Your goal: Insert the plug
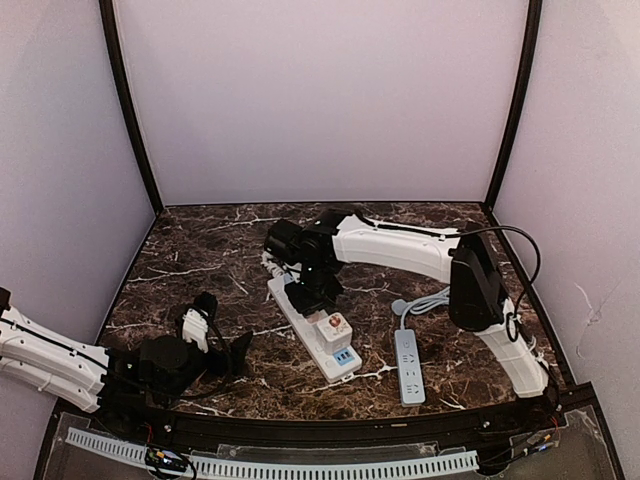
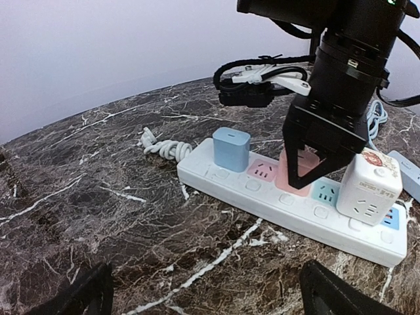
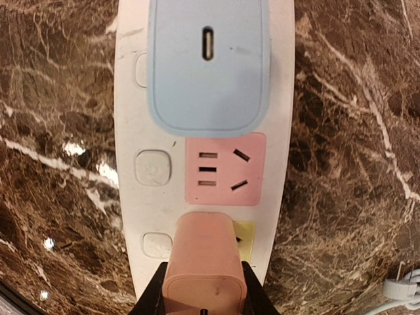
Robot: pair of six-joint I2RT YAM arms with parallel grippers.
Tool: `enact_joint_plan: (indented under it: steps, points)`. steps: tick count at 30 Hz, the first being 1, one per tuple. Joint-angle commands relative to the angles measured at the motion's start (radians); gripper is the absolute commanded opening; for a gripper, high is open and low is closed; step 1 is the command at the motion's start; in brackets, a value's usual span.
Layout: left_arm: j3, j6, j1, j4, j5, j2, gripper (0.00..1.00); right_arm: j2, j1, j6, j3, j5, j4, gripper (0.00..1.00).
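Pink plug (image 3: 203, 262) fills the bottom of the right wrist view, with the right gripper (image 3: 203, 294) closed on it, one black finger on each side. It stands upright on the white power strip (image 3: 128, 98), over the yellow socket (image 3: 245, 235). I cannot tell if its pins are all the way in.

Two power strips lie on the dark marble table (image 1: 200, 250). The second strip (image 1: 408, 365) is smaller and lies well apart from the white power strip, on its right.

Three things sit on the white power strip. One is the pink plug. One is a blue charger (image 3: 207, 65) near the end where the cord comes out. One is a white cube adapter (image 2: 369, 187) near the other end. One bare pink socket (image 3: 225, 169) shows between the blue charger and the pink plug.

There are two grippers. The left gripper (image 1: 225, 325) is down low by the table, to the left of the white power strip and apart from it. Its fingers (image 2: 85, 295) are spread wide and hold nothing.
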Motion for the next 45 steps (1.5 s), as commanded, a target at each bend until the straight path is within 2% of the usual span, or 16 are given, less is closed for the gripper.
enact_joint_plan:
  steps: [1, 6, 8, 11, 14, 16, 20, 23, 28, 32, 35, 38, 41, 45]
  points:
    - [0.000, -0.025, 0.005, -0.054, -0.007, -0.014, 0.99, 0.138, -0.055, -0.019, 0.074, 0.035, 0.068, 0.00]
    - [0.050, -0.090, 0.004, -0.148, -0.023, -0.020, 0.97, 0.218, -0.086, -0.024, 0.237, 0.058, 0.078, 0.00]
    - [0.085, -0.149, 0.004, -0.239, -0.030, -0.025, 0.95, 0.228, -0.100, -0.023, 0.249, 0.056, 0.092, 0.00]
    - [0.137, -0.234, 0.000, -0.431, -0.037, -0.036, 0.93, 0.198, -0.107, -0.024, 0.205, 0.046, 0.161, 0.12]
    - [0.211, -0.314, -0.009, -0.582, -0.039, -0.043, 0.93, 0.143, -0.105, -0.031, 0.142, 0.004, 0.246, 0.32]
    - [0.270, -0.360, -0.015, -0.753, -0.033, -0.046, 0.95, 0.109, -0.102, -0.043, 0.119, -0.035, 0.294, 0.45]
    - [0.331, -0.419, -0.028, -0.883, -0.005, -0.065, 0.99, 0.058, -0.097, -0.058, 0.100, -0.064, 0.339, 0.63]
    - [0.347, -0.456, -0.029, -0.950, 0.025, -0.081, 0.99, 0.032, -0.093, -0.060, 0.084, -0.065, 0.349, 0.69]
    - [0.404, -0.541, -0.027, -1.121, 0.017, -0.103, 0.99, -0.071, -0.082, -0.061, 0.012, -0.040, 0.386, 0.72]
    - [0.470, -0.567, 0.003, -1.255, 0.021, -0.093, 0.99, -0.226, -0.062, -0.079, -0.161, -0.001, 0.497, 0.74]
    - [0.491, -0.564, 0.033, -1.321, 0.091, -0.091, 0.99, -0.381, -0.051, -0.072, -0.367, 0.042, 0.581, 0.77]
    - [0.505, -0.553, 0.073, -1.350, 0.182, -0.093, 0.99, -0.529, -0.046, -0.046, -0.576, 0.064, 0.678, 0.98]
    - [0.509, -0.548, 0.110, -1.356, 0.239, -0.086, 0.99, -0.665, -0.036, -0.022, -0.783, 0.072, 0.781, 0.99]
    - [0.512, -0.567, 0.191, -1.361, 0.307, -0.059, 0.99, -0.820, -0.026, 0.004, -0.978, 0.069, 0.846, 0.99]
